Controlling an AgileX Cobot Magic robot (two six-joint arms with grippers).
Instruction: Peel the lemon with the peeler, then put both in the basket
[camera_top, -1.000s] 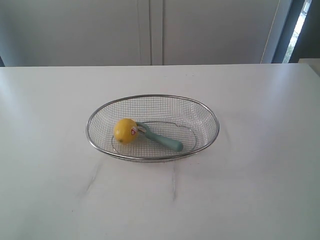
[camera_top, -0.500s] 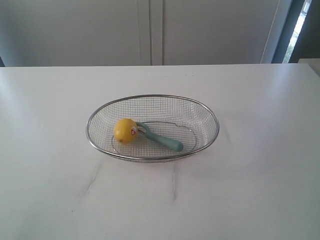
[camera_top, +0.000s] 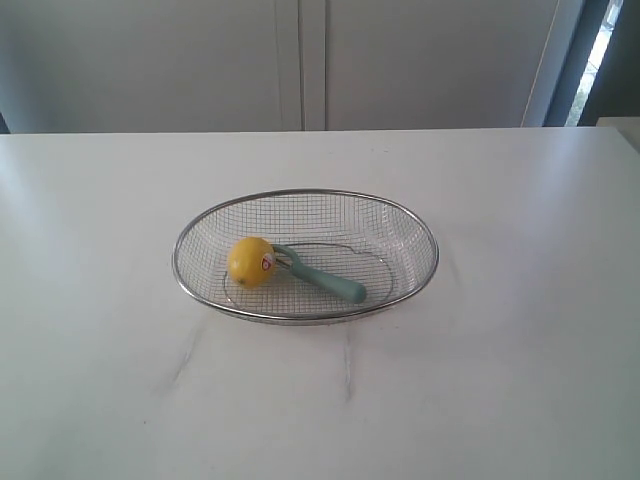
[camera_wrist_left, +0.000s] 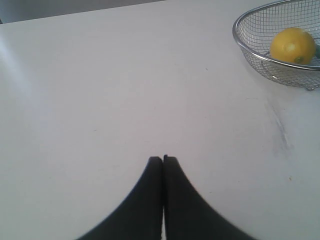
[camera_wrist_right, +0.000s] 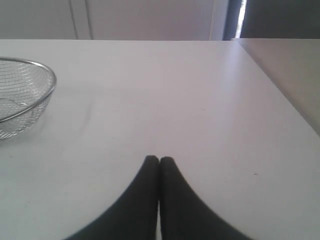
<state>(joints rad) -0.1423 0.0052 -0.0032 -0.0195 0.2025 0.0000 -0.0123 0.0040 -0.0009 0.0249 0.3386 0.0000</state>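
The yellow lemon (camera_top: 249, 261) with its red-and-white sticker lies in the left half of the wire-mesh basket (camera_top: 305, 194), in the middle of the white table. The teal-handled peeler (camera_top: 328, 280) lies in the basket too, its blade end against the lemon. The left wrist view shows the lemon (camera_wrist_left: 293, 45) inside the basket (camera_wrist_left: 250, 49). My left gripper (camera_wrist_left: 163, 159) is shut and holds nothing, over bare table away from the basket. My right gripper (camera_wrist_right: 159, 159) is also shut and holds nothing, with the basket (camera_wrist_right: 35, 105) off to one side. Neither arm appears in the exterior view.
The white table (camera_top: 500, 380) spreads wide around the basket. Pale cabinet doors (camera_top: 300, 60) stand behind its far edge. In the right wrist view the table's side edge (camera_wrist_right: 280, 85) runs close by.
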